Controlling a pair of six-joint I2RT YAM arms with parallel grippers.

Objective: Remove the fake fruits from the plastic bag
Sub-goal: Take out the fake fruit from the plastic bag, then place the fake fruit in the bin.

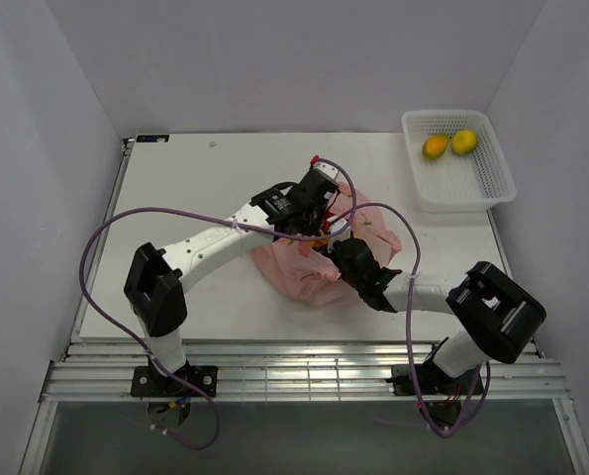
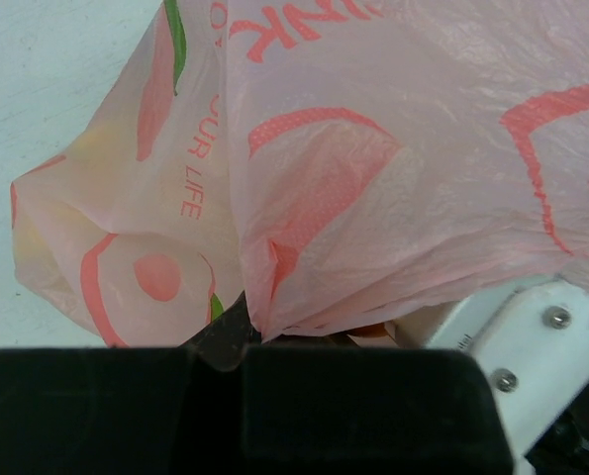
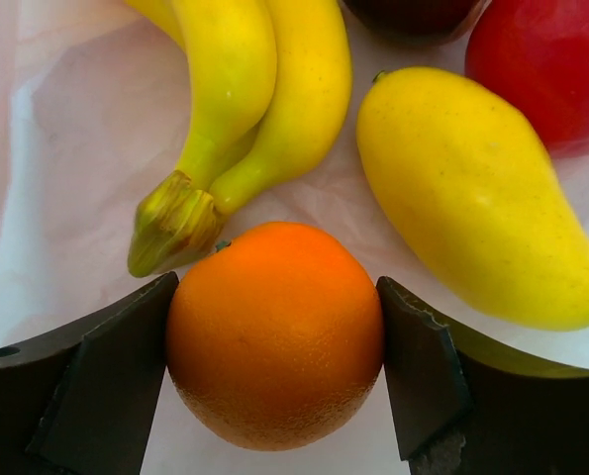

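The pink plastic bag [image 1: 294, 269] printed with peaches lies in the middle of the table. My left gripper [image 1: 317, 220] is shut on a bunched edge of the bag [image 2: 373, 148] and holds it up; the pinch shows in the left wrist view [image 2: 245, 332]. My right gripper [image 1: 338, 249] reaches inside the bag. In the right wrist view it [image 3: 274, 346] is shut on an orange [image 3: 274, 332], a finger against each side. Around it lie a banana bunch [image 3: 245, 89], a long yellow fruit [image 3: 472, 198], a red apple [image 3: 551, 69] and a dark purple fruit [image 3: 413, 12].
A white mesh basket [image 1: 457, 198] stands at the back right and holds an orange-yellow fruit [image 1: 435, 146] and a yellow fruit [image 1: 463, 142]. The right arm's white link [image 2: 517, 336] shows under the lifted bag. White walls enclose the table.
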